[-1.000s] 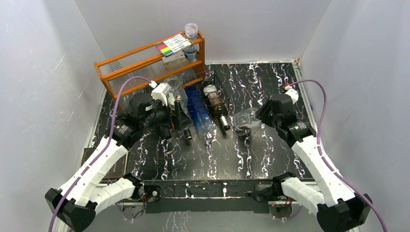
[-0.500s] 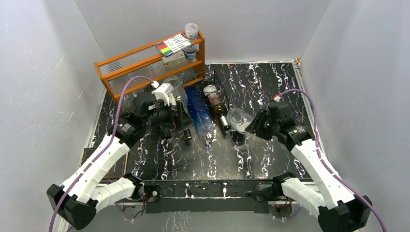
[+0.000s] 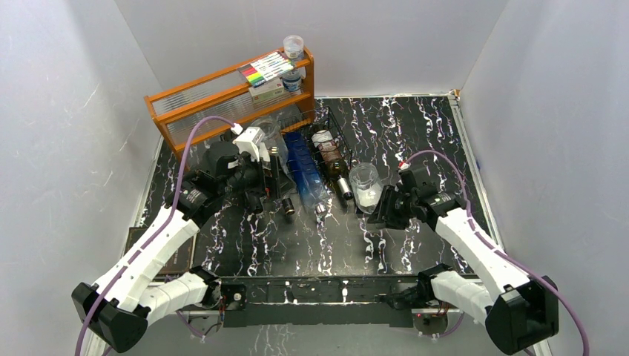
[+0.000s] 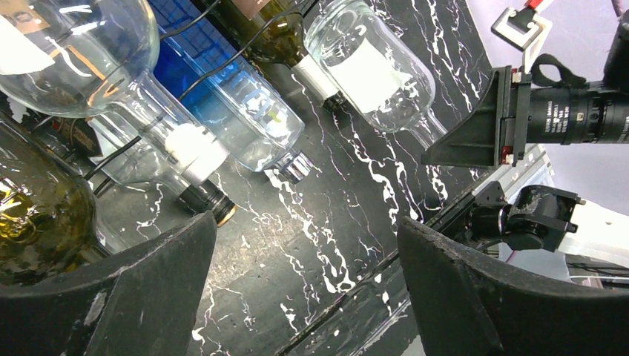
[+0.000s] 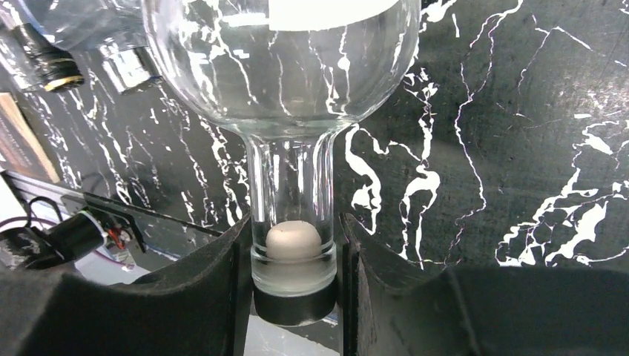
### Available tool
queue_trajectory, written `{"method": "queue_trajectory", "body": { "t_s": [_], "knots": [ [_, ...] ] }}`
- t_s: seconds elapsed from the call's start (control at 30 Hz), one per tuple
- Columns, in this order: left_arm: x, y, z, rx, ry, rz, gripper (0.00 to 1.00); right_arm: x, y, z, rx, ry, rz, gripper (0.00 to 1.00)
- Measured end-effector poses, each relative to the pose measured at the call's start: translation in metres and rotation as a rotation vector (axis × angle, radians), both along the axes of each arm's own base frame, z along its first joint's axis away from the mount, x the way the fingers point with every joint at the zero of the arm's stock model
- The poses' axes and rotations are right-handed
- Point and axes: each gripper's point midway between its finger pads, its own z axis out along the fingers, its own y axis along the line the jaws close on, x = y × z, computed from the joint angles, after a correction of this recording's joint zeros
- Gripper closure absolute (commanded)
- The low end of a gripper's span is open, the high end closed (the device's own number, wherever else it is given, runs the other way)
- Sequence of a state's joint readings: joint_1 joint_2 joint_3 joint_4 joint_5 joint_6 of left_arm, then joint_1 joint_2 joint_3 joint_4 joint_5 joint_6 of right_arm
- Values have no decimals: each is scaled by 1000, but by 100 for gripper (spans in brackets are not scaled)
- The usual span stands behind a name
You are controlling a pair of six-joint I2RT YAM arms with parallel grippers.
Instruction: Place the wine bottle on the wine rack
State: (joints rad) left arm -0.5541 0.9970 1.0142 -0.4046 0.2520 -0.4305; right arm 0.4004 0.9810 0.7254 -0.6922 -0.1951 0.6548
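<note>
The wine bottle [image 3: 365,185] is clear glass with a white label and a cork in its neck. My right gripper [image 3: 382,209] is shut on its neck [image 5: 294,222] and holds it tilted, base toward the rack, just right of the rack's near end. It also shows in the left wrist view [image 4: 371,63]. The low black wire wine rack [image 3: 331,127] holds a clear bottle [image 4: 81,52], a blue bottle [image 3: 304,167] and a dark bottle [image 3: 332,165], necks pointing toward me. My left gripper [image 3: 274,182] is open and empty at the rack's left side, fingers [image 4: 133,289] wide apart above the table.
An orange wooden shelf [image 3: 222,96] with markers and small jars stands at the back left, just behind the rack. A dark flat object [image 3: 159,248] lies at the table's left near edge. White walls close in on three sides. The table is black marble.
My right gripper has moved left and nearer with the clear bottle, lowering and turning it beside the rack. The left arm has barely moved.
</note>
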Motion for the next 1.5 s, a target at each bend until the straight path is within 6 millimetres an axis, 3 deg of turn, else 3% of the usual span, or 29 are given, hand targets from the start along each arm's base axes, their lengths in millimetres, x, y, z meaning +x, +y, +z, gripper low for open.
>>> {"method": "queue_trajectory", "body": {
  "t_s": [0.2,0.37,0.47,0.5,0.53,0.7,0.83,0.9,1.5],
  "knots": [
    [2,5,-4,29,-4,16,9,-6,1,-28,-49,27,33,100],
    [5,8,-6,48,-15,31,9,-6,1,-52,-214,-9,61,100],
    [7,11,-8,64,-15,44,8,-4,-1,-69,-319,-17,72,89],
    [8,12,-9,69,-18,48,8,-4,-2,-72,-340,-20,77,81],
    [9,12,-9,74,-21,52,8,-3,-1,-73,-352,-26,77,75],
    [10,15,-10,85,-25,57,8,3,-2,-73,-375,-50,67,67],
    [10,16,-11,93,-26,62,7,10,-2,-74,-395,-63,61,48],
    [11,17,-11,98,-29,64,8,13,-2,-74,-399,-70,55,44],
    [10,21,-16,123,-19,78,7,31,-4,-85,-458,-98,25,43]
  ]
}}
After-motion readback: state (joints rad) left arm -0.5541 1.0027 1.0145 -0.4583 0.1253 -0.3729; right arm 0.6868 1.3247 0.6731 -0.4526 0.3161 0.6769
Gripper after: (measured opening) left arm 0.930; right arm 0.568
